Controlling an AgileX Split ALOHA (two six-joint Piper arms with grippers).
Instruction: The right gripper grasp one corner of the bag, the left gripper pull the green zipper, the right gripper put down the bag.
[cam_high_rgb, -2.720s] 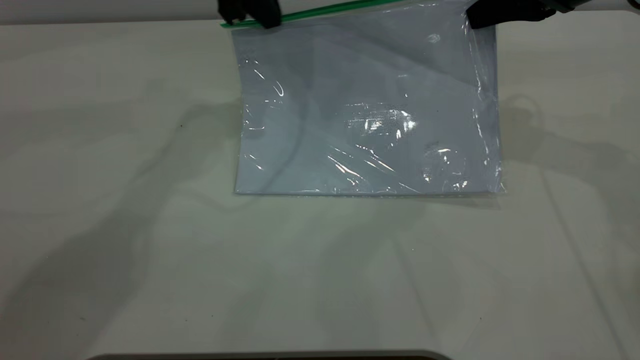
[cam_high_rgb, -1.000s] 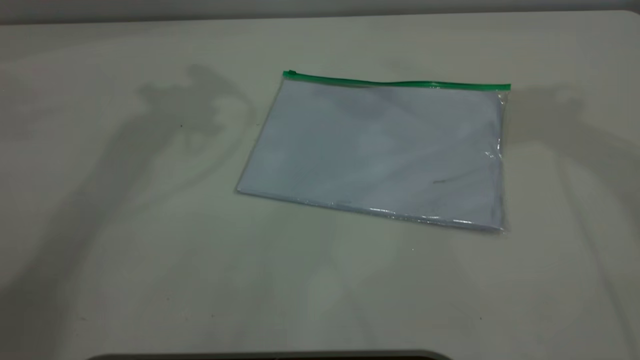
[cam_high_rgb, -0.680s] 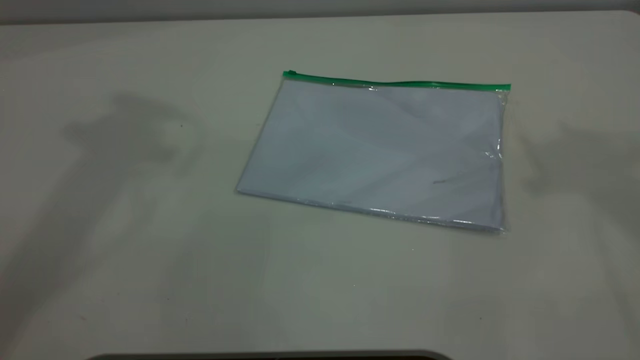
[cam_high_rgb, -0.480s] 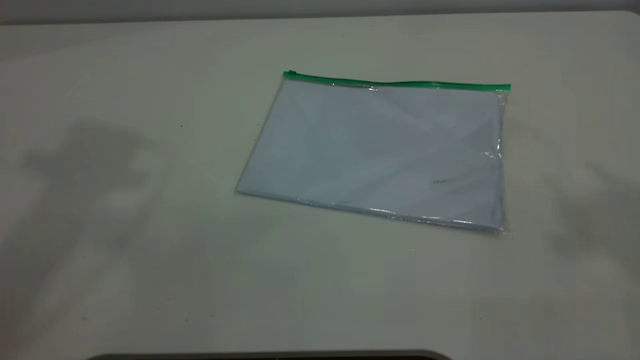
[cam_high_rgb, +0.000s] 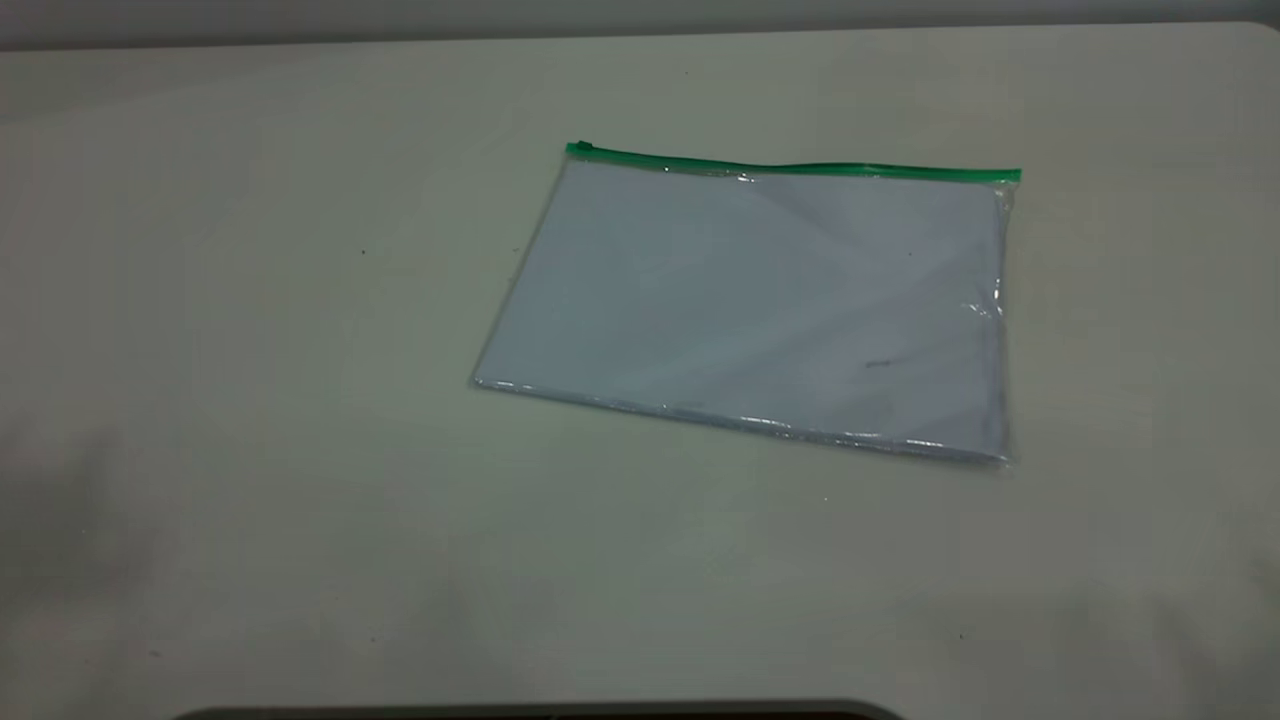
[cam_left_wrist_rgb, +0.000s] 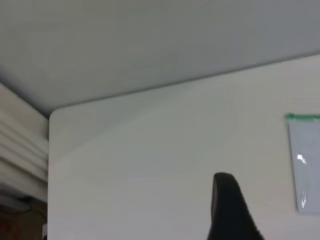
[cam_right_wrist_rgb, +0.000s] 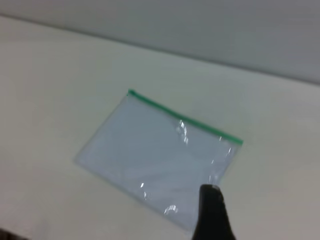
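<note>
The arm shadows that lay across the table (cam_high_rgb: 250, 420) half a second ago are almost gone. The bag (cam_high_rgb: 760, 300) lies flat, unmoved, right of centre, the green zipper (cam_high_rgb: 795, 167) along its far edge. One finger each of the left gripper (cam_left_wrist_rgb: 230, 210) and right gripper (cam_right_wrist_rgb: 212, 215) shows; their spread cannot be told.

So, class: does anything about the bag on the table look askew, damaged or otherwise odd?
Little stands out. The bag lies flat on the table, slightly skewed to its edges, plastic a bit wrinkled; the green zipper runs intact along its far edge.
</note>
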